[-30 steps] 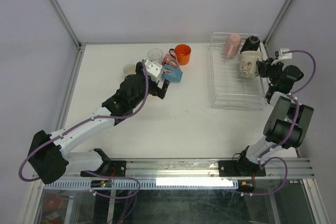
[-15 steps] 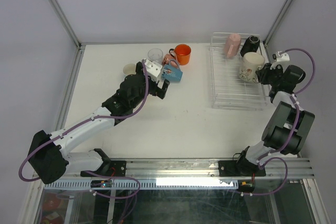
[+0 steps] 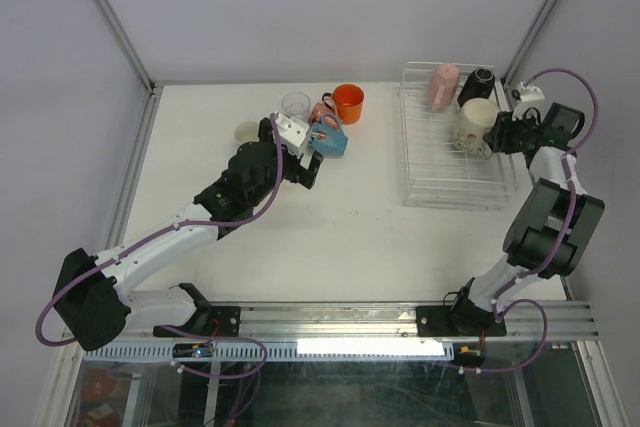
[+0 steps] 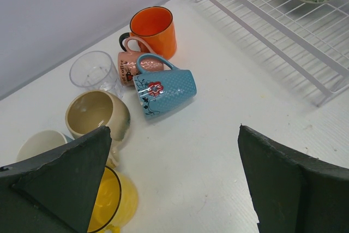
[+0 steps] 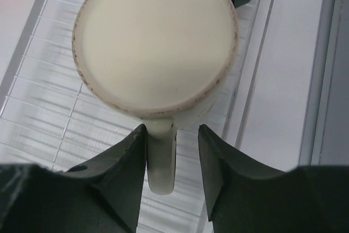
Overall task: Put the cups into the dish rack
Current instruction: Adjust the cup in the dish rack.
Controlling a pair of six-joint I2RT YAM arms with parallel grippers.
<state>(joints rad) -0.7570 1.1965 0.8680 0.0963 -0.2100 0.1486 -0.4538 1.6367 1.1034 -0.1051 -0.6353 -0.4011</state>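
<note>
In the dish rack (image 3: 450,190) a cream floral cup (image 3: 476,125) rests beside a pink cup (image 3: 441,85) and a black cup (image 3: 478,81). My right gripper (image 5: 173,151) is open around the cream cup's (image 5: 155,42) handle (image 5: 162,163); one finger touches it and the other stands apart. On the table lie more cups: blue (image 4: 166,88), orange (image 4: 154,30), pinkish brown (image 4: 133,65), a clear tumbler (image 4: 95,72), beige (image 4: 98,115), white (image 4: 38,145) and yellow (image 4: 112,203). My left gripper (image 4: 174,178) hangs wide open just near of the blue cup (image 3: 328,142), holding nothing.
The rack (image 4: 272,25) stands at the table's far right, close to the right frame post (image 3: 540,17). The loose cups cluster at the far middle-left around the orange cup (image 3: 348,103). A metal rail (image 3: 350,322) runs along the near edge.
The right gripper's jaws have spread apart on the cream cup's handle, and the cup has settled into the rack with its base turned up. The right wrist moved lower. The left arm is still.
</note>
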